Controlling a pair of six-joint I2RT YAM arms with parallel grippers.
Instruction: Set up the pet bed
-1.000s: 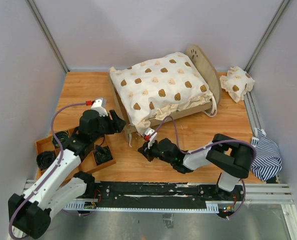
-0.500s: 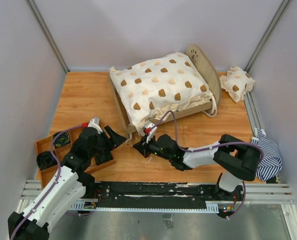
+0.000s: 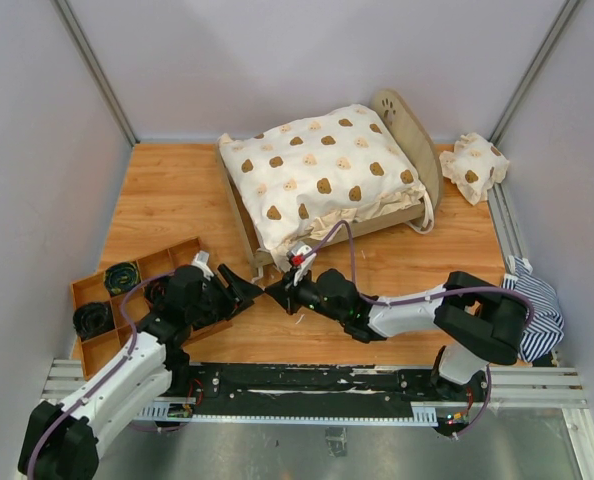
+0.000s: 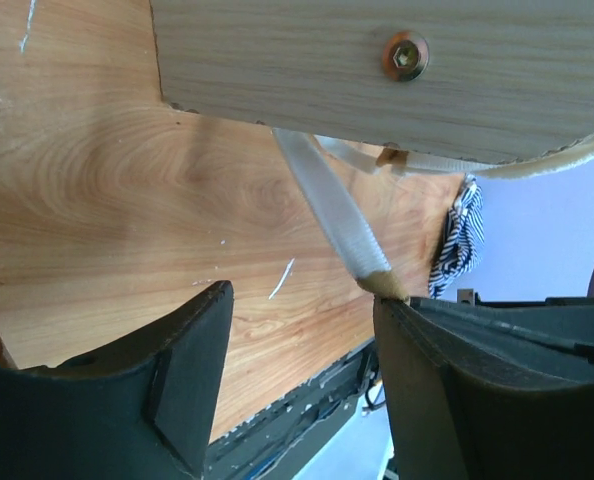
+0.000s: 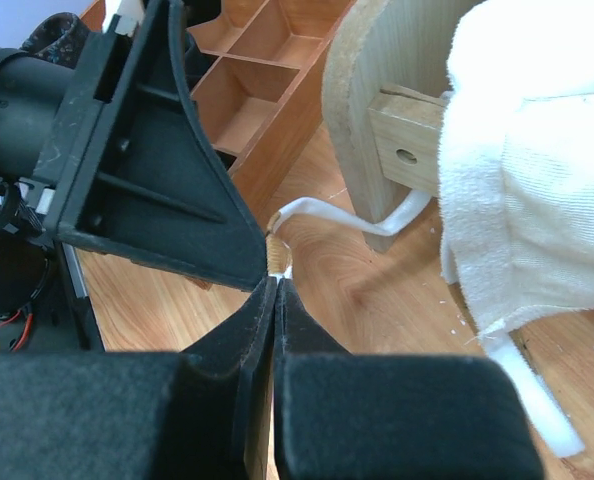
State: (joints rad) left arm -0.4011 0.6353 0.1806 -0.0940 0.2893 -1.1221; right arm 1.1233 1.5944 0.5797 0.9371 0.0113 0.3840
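Far left, near edge of wooden table (image 3: 177, 190): brown compartment tray (image 3: 167, 252), black coiled items (image 3: 124, 274) in its left cells.

Left gripper (image 3: 239, 283) lies low over the table just right of the tray, pointing at the bed's near corner. Jaws moderately apart, only bare tabletop between them. One finger (image 5: 167, 190) meets the tips of the right gripper (image 3: 274, 292), which comes in from the right with its jaws pressed together.

A white ribbon (image 4: 327, 205) comes from under the footboard (image 3: 239, 210) down to that meeting point. Its end sits at the right gripper's tips, a sliver of white between them, so it looks pinched there.

Pet bed (image 3: 392, 221) stands mid-table toward the back, set at an angle, footboard left, arched headboard (image 3: 397, 110) at the right rear. Cream bear-print cover (image 3: 322, 165) is draped over the frame, hanging past the near corner.

Right rear: small bear-print pillow (image 3: 474, 168) lies apart from the bed. Far right, near edge: striped cloth (image 3: 533, 310) is crumpled beside the right arm's base, well away from the frame.
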